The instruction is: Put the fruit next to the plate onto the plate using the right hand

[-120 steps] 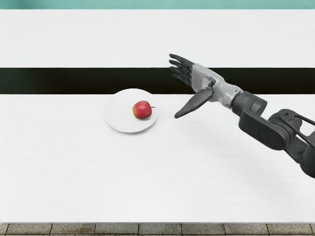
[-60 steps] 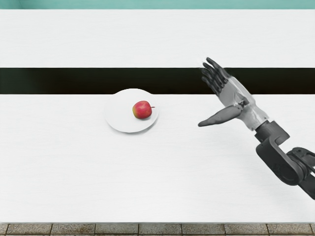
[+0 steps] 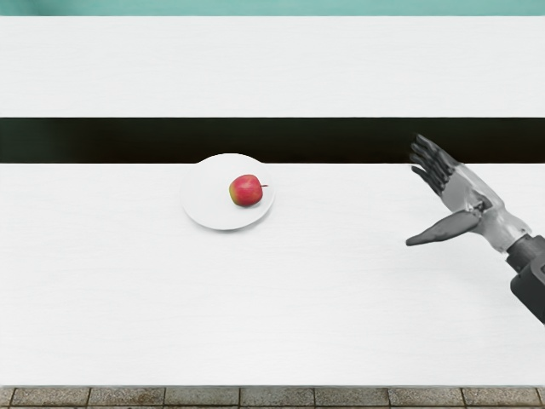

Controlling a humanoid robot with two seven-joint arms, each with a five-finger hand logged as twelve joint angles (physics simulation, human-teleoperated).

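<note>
Now right hand (image 3: 467, 201) farther right, apple (image 3: 246, 190) unmoved

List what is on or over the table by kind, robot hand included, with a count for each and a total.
apple: 1, red, lying on the plate
plate: 1, white
right hand: 1, open, holding nothing, off to the plate's right
Total: 3
</note>
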